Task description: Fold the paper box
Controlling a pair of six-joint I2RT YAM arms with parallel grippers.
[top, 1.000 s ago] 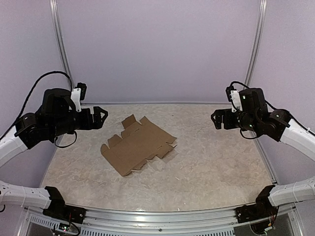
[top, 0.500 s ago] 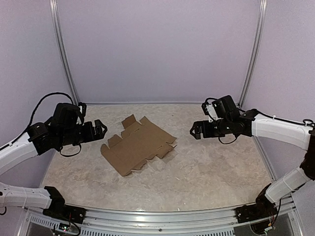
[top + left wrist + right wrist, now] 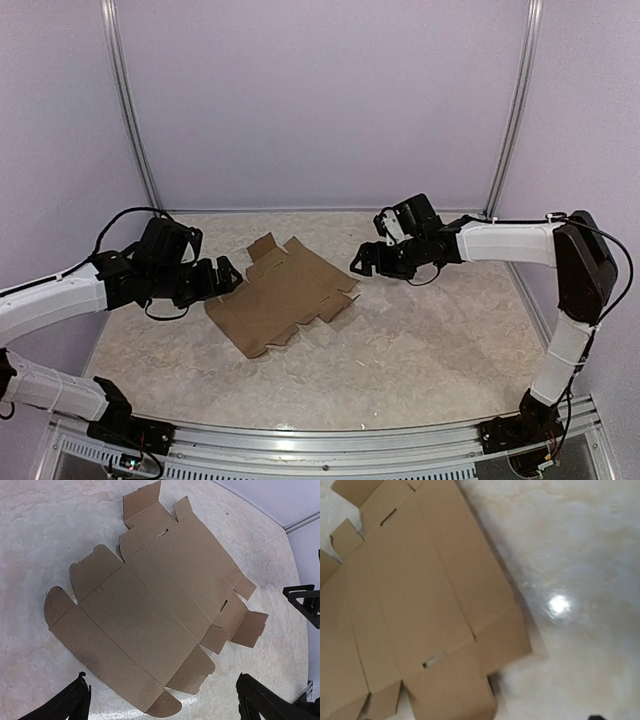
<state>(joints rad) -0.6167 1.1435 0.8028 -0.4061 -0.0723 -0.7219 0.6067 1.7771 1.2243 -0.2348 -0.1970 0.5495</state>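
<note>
Soft even light; right-wrist view blurred, glary.

Brown paper box [image 3: 283,295] on a cream-and-grey marbled desk [image 3: 430,340], under lilac walls [image 3: 320,100].
The paper box was plain, unprinted brown cardboard, slightly darker along its creases. The desk carried cloudy veining and one white glare spot. The left claw [image 3: 228,276] and right claw [image 3: 362,262] were black; the left arm [image 3: 50,305] and right arm [image 3: 505,240] had white shells with black joints. The frame rails [image 3: 129,110] were silver.
</note>
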